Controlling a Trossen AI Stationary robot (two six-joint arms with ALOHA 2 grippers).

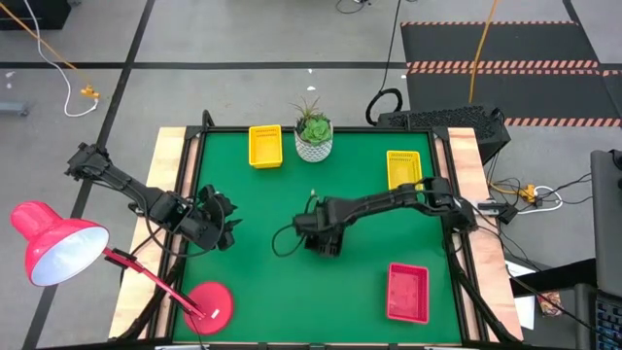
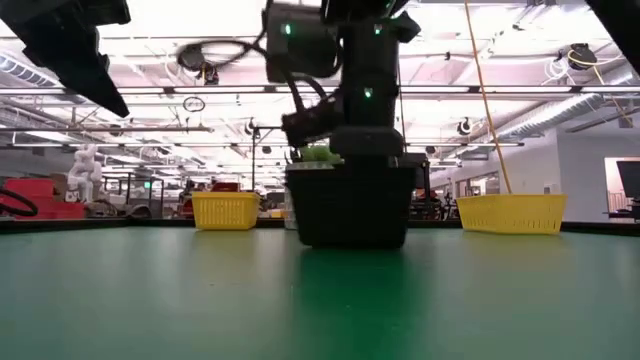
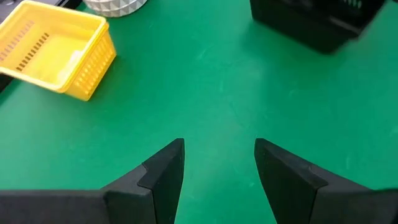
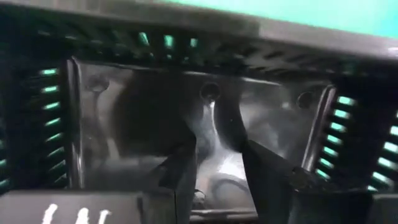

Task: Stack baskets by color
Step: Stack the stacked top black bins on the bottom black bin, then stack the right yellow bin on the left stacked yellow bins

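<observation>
A black basket [image 2: 350, 210] stands on its base mid-table. My right gripper [image 4: 227, 180] points down into it from above, partly closed, both fingertips over its shiny floor [image 4: 149, 124]. In the high view my right arm covers most of that basket. Two yellow baskets [image 1: 264, 146] [image 1: 403, 168] sit near the far edge. A red basket [image 1: 407, 292] lies at the near right. My left gripper [image 3: 219, 155] waits open above the mat at the left [image 1: 228, 219], with nothing between its fingers. My right gripper's fingers [image 4: 183, 174] reach down inside the black basket, between its mesh side walls [image 4: 348, 130]. The gap between them shows only the floor. Whether the tips touch the floor, I cannot tell.
A white ribbed plant pot [image 1: 313, 141] stands at the far edge between the yellow baskets. A red lamp [image 1: 58, 248] leans over the table's left side, its round base [image 1: 207, 304] on the near left corner. Bare green mat [image 1: 262, 282] lies in front.
</observation>
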